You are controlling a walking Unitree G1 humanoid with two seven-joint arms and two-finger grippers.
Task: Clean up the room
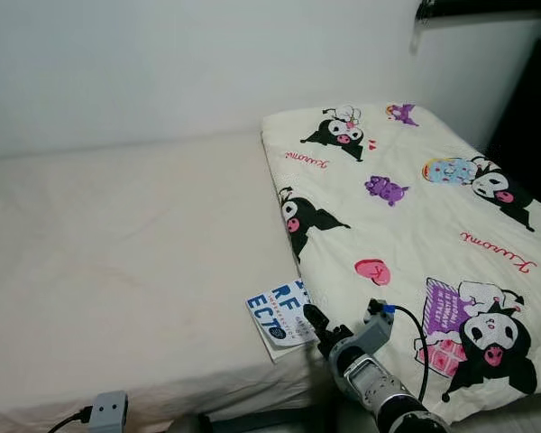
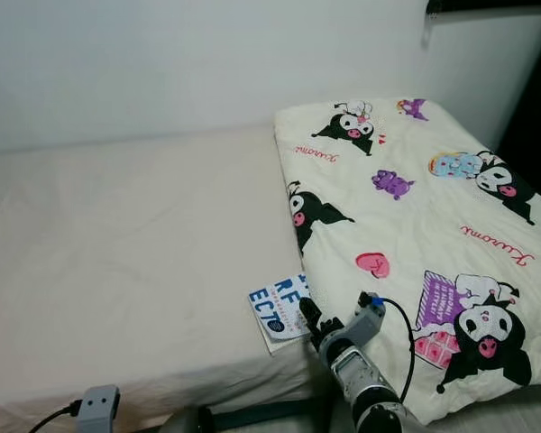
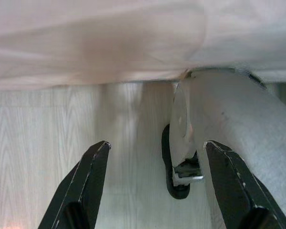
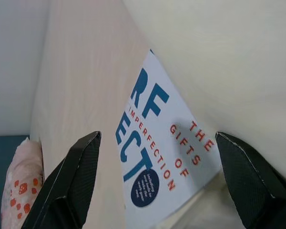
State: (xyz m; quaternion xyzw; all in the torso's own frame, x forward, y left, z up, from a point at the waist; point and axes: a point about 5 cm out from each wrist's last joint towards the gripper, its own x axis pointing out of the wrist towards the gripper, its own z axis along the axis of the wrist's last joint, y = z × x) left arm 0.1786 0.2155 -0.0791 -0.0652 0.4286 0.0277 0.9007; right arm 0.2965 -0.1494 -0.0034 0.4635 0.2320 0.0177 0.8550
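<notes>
Bed [image 1: 117,262] with book [image 1: 279,317] at its near edge, partly under the cartoon quilt [image 1: 415,225].
Book lies flat, long axis running from left to right. Right gripper [image 4: 152,186] hovers over it, fingers spread apart; left gripper [image 3: 152,191] fingers spread above floor [image 3: 43,143].

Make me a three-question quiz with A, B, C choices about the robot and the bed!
1. Where is the book?
A. on the floor
B. on the bed, partly under the blanket
C. on a shelf

2. What colour are the book's big letters?
A. blue
B. green
C. yellow

3. How is the right gripper?
A. shut on the book
B. shut on the blanket
C. open

Answers:
1 B, its corner sits beneath the blanket's edge.
2 A, blue letters on a white cover.
3 C, its fingers stand wide apart before the book.
</notes>
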